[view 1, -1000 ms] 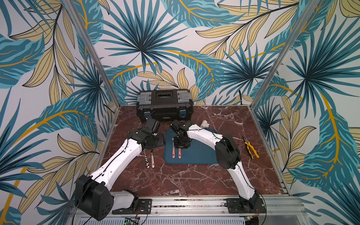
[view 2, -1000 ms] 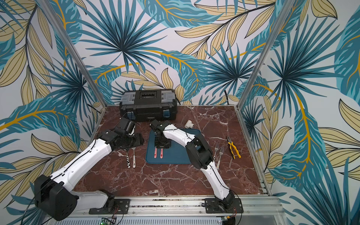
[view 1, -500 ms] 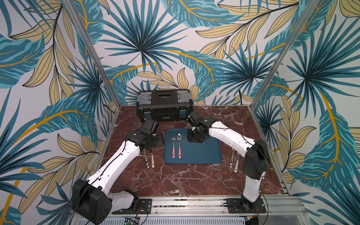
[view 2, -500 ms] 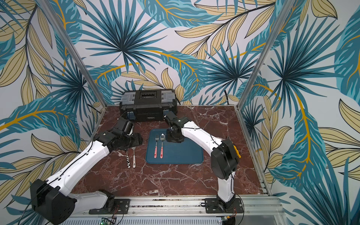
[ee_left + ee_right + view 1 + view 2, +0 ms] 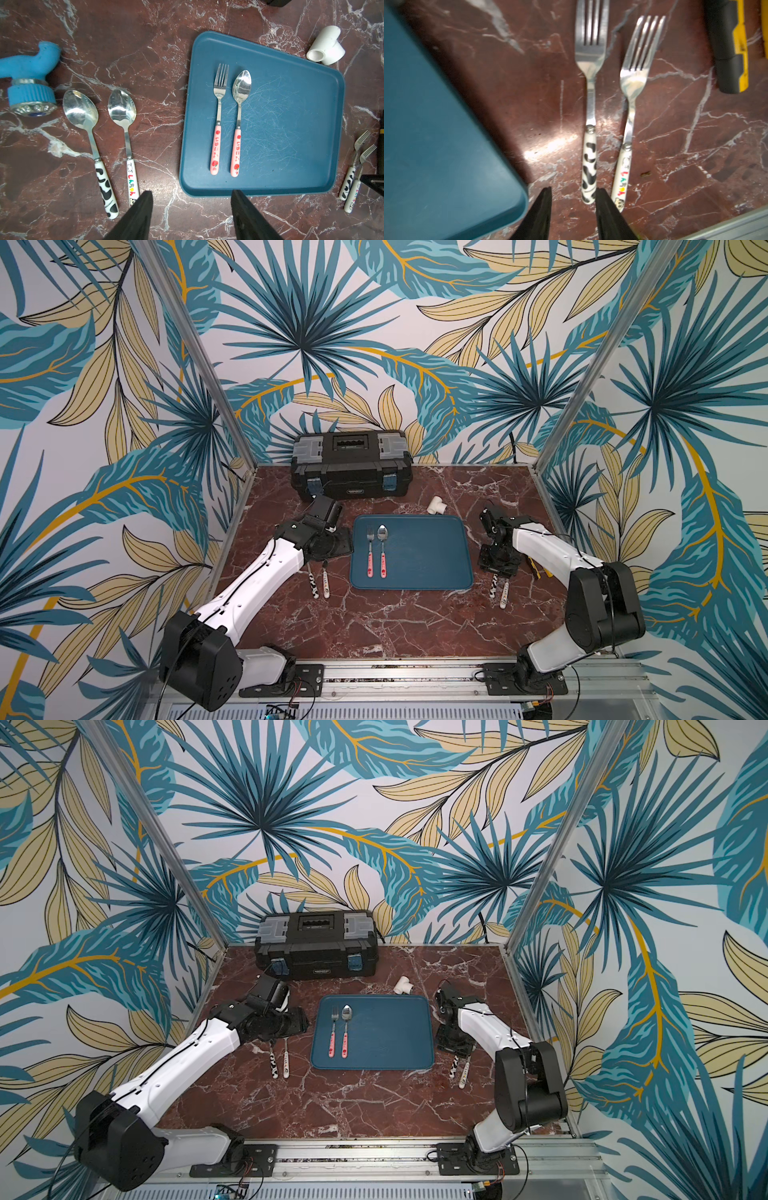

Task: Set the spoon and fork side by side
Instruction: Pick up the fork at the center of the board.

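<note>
The pink-handled fork (image 5: 219, 116) and pink-handled spoon (image 5: 239, 122) lie side by side on the blue tray (image 5: 291, 124), handles parallel, close together but not touching; both handles carry red strawberries and a line of red Japanese characters too small to read with certainty. In both top views the pair sits on the part of the tray (image 5: 424, 556) nearest the left arm. On the red marble table (image 5: 145, 62) beside the tray lie two more spoons, a cow-patterned one (image 5: 89, 141) and a white one (image 5: 126, 141) with coloured Japanese lettering and a small cartoon face. The left tool (image 5: 191, 195) hangs over the table at the tray's near edge with its jaws standing well apart, holding and touching nothing. The right tool (image 5: 573, 193) hovers low over the table just beside the tray's corner, jaws parted by a moderate gap and empty; one fingertip is at the end of the cow-patterned fork (image 5: 588, 108), though whether it touches cannot be told. Next to that lies a white-handled fork (image 5: 631, 104) with coloured letters. The black toolbox (image 5: 351, 464) has a front label that cannot be read.
</note>
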Controlling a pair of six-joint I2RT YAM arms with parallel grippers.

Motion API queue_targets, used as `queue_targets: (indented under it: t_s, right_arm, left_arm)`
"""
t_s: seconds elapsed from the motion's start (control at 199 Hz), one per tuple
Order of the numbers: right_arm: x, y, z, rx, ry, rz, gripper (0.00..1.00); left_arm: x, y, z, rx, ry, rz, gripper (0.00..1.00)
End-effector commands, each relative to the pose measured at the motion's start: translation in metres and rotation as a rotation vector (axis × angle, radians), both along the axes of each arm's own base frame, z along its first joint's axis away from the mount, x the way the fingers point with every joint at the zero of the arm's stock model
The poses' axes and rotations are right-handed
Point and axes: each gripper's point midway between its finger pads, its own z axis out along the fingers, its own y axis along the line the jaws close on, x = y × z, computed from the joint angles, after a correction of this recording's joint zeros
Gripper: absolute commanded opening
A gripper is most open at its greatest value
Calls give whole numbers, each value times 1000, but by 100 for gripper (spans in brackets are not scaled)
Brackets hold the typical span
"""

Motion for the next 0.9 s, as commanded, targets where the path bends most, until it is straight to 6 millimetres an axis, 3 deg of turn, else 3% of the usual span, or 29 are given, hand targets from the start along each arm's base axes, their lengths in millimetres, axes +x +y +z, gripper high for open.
queue_targets:
  t_s: [0.0,0.301,0.502,0.572,0.693,0.893]
  right_arm:
    - [1,-11,-5,-14,-7,-9,41]
    - [-4,-9,-39,30,74,-27,40]
    - [-15,-7,-46,54,77,-63,37]
    - [-16,-5,-50,62,88,-60,32]
    - [-19,2,-59,104,95,-67,15]
    - [-11,1,-56,101,72,-53,9]
  left_arm:
    - [-1,0,-9,2,14,-18,64]
    - [-4,1,-13,1,22,-11,65]
    - [-5,2,-9,-1,17,-9,65]
    - [-4,1,-9,-1,13,-9,65]
    - [-1,-1,-7,0,26,-16,65]
    - [2,-2,3,-8,3,-10,65]
